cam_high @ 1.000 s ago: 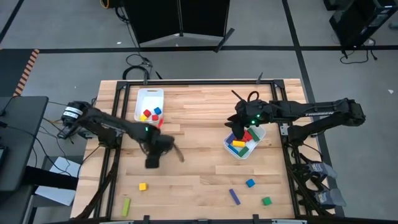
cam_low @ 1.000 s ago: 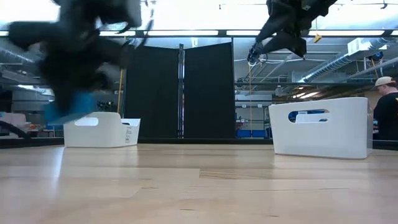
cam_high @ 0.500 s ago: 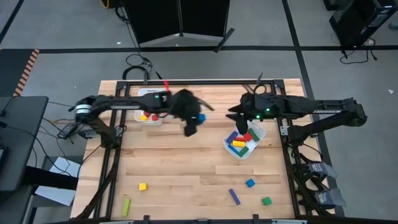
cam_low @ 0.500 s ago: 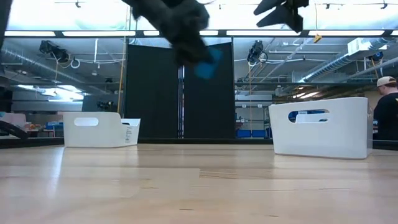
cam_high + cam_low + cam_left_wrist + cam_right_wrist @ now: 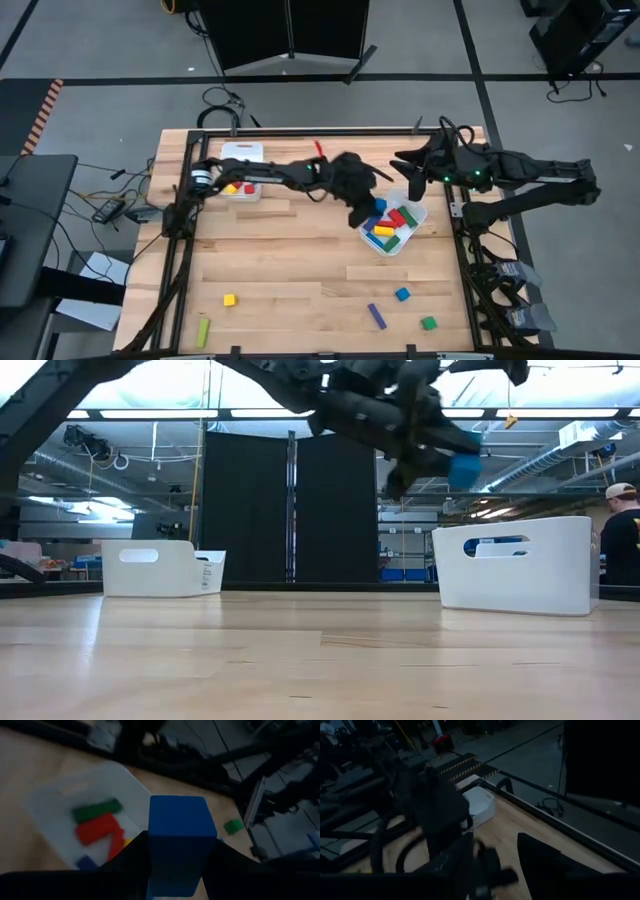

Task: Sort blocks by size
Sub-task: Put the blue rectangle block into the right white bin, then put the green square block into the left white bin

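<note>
Swinging rightward since the earlier frames, the left arm now stretches across from the left bin (image 5: 240, 152) to the right bin (image 5: 415, 225). On the front of the table lie loose blocks: a yellow cube (image 5: 229, 299), a green bar (image 5: 203, 331), a purple bar (image 5: 377, 315), a blue cube (image 5: 402, 294) and a green cube (image 5: 428, 323). The left gripper (image 5: 366, 212) hangs over the right bin's back left corner, jaws clamped on a blue block (image 5: 177, 842) that stands up between them. The right gripper (image 5: 405, 163) hovers beyond that bin, jaws partly apart, empty.

Left arm (image 5: 290, 172) spans table middle; front boards (image 5: 300, 280) mostly open.
</note>
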